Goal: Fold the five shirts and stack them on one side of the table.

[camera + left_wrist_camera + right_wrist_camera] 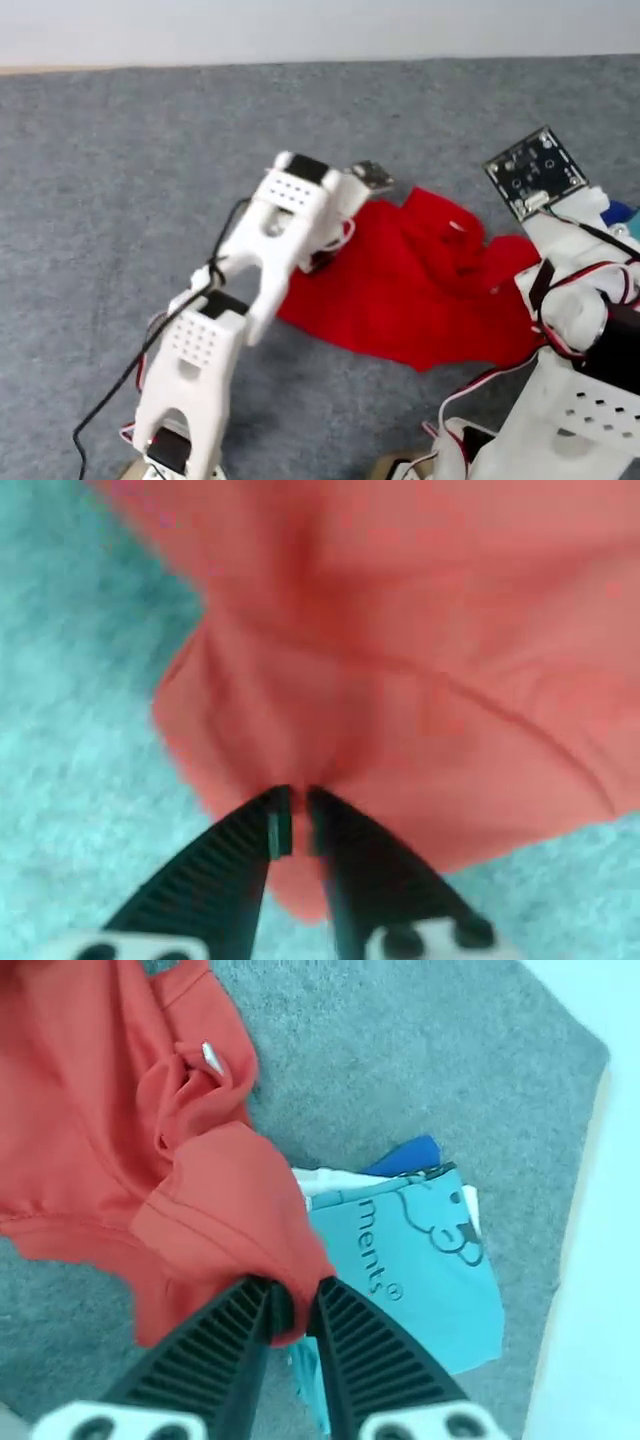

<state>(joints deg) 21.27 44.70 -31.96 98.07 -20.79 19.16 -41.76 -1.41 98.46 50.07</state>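
- My left gripper (297, 818) is clenched on a pinch of the red shirt (420, 290), at the edge on my left arm's side.
- My right gripper (297, 1305) is clamped on a hem of the same shirt, at the opposite edge.
- The red shirt lies crumpled on the grey mat (150, 150) between my two arms.
- Just beside my right gripper, a folded teal shirt (420, 1270) tops a stack, with a white shirt (325, 1180) and a blue shirt (410, 1152) peeking out beneath.
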